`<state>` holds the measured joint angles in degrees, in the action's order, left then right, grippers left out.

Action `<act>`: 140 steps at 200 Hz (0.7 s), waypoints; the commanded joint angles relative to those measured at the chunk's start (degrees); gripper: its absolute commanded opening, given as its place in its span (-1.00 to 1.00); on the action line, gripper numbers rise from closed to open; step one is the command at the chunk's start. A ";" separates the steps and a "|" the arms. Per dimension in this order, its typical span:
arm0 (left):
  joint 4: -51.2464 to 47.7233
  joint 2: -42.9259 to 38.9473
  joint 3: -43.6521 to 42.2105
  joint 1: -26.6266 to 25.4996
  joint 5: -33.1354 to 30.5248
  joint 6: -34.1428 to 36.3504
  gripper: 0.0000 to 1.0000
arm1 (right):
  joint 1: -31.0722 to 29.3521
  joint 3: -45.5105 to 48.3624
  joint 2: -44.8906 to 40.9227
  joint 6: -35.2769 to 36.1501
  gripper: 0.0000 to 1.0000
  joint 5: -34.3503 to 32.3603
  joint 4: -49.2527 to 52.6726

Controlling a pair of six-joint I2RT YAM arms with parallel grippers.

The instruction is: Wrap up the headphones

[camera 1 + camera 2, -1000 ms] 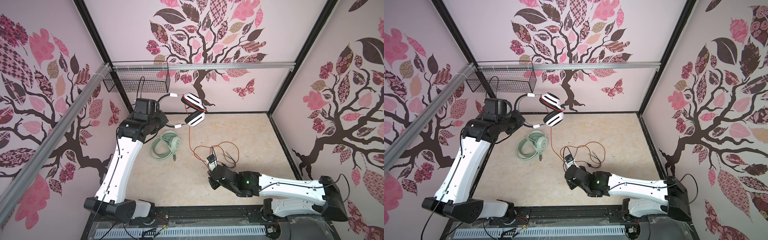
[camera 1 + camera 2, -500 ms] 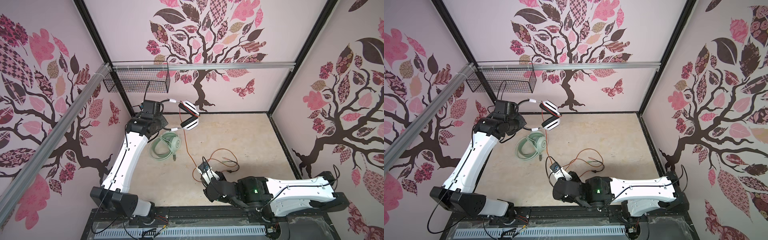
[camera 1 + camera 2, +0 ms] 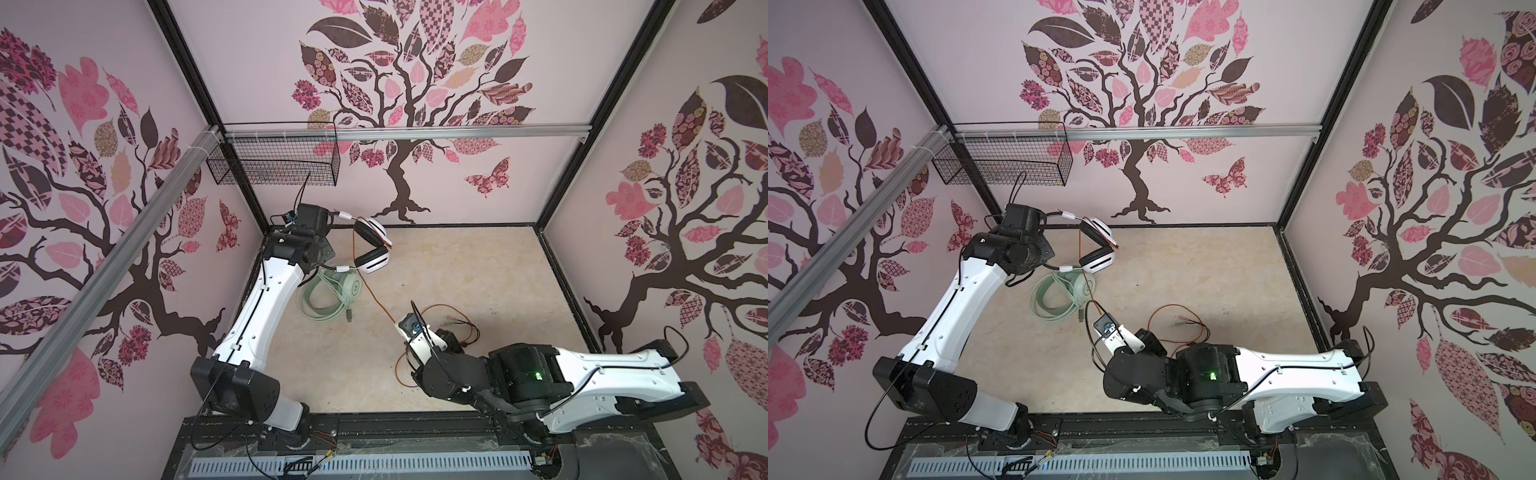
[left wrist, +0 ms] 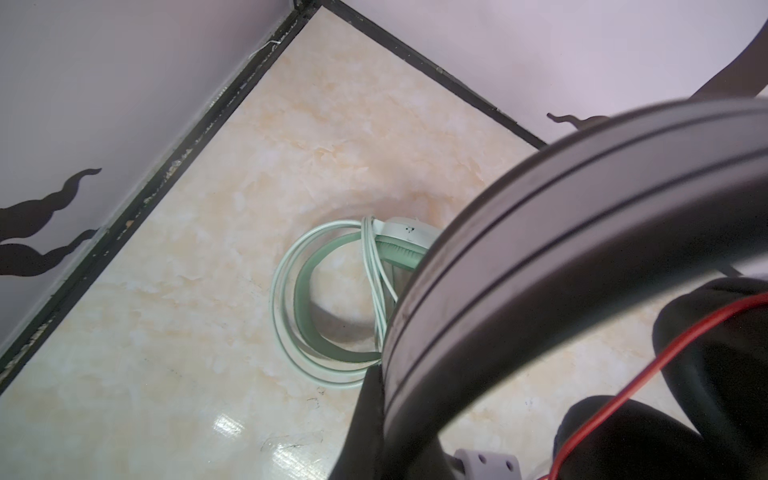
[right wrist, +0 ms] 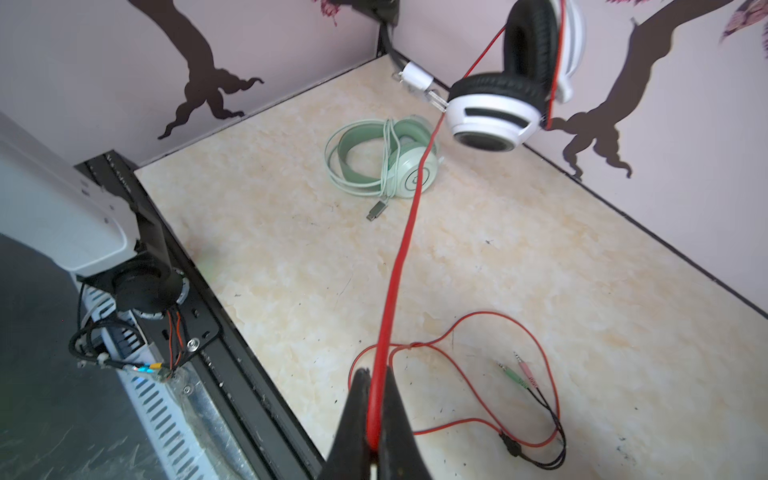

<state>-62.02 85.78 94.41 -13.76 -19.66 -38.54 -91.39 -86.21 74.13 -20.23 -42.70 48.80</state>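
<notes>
**White-and-black headset held up, its cable pinched**

In both top views we saw the left claw (image 3: 324, 249) clenched on the black headband of the white-and-black headset (image 3: 372, 261). The headset hung above the back left corner of the desk (image 3: 478, 270), both earcups clear of the surface. Its orange-red cable (image 3: 376, 300) ran down from the cups to the right claw (image 3: 398, 330), nearer the front middle. The slack lay in loose loops on the desk beside that claw. The mint-green headset (image 3: 353, 286) lay flat on the desk just below the raised one, with its pale cable looped about it. A wire basket (image 3: 274, 166) hung on the back wall.

In the left wrist view the headband crossed close to the lens, blurred, and the mint-green headset lay on the desk beyond it.

In the right wrist view the right claw was clamped on the orange-red cable, which rose in a nearly straight line to the hanging headset. The cable's green and pink plugs (image 5: 517, 374) lay on the desk, apart from the claw. The mint-green headset's plug (image 5: 376, 210) lay just beside its earcup.
</notes>
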 commanded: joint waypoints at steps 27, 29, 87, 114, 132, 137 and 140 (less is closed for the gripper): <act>-0.58 -6.59 -8.02 -5.58 -6.46 3.51 -1.00 | 1.76 -5.71 2.10 6.83 -1.00 -9.32 3.69; -0.74 -6.85 -8.48 -5.97 -6.56 3.66 -1.00 | 1.88 -5.67 2.19 7.01 -1.00 -9.53 3.61; -0.21 -18.66 -21.45 -12.81 2.17 9.00 -1.00 | 8.33 -2.95 2.07 14.74 -1.00 -8.19 -2.74; -2.34 -21.48 -23.04 -20.94 0.32 9.61 -1.00 | 14.25 -0.51 1.29 18.07 -1.00 -5.15 -7.04; -4.31 -22.50 -23.94 -26.73 -2.19 8.85 -1.00 | 18.92 0.58 0.87 19.90 -1.00 -2.60 -9.64; -4.76 -22.81 -24.29 -27.96 -2.33 8.43 -1.00 | 20.13 0.68 0.76 20.23 -1.00 -1.93 -10.20; -5.00 -23.01 -24.47 -28.56 -2.51 8.20 -1.00 | 20.94 0.69 0.71 20.45 -1.00 -1.54 -10.43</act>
<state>-66.83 64.93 72.03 -37.56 -20.84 -29.30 -75.40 -85.84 75.79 -3.31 -47.59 42.89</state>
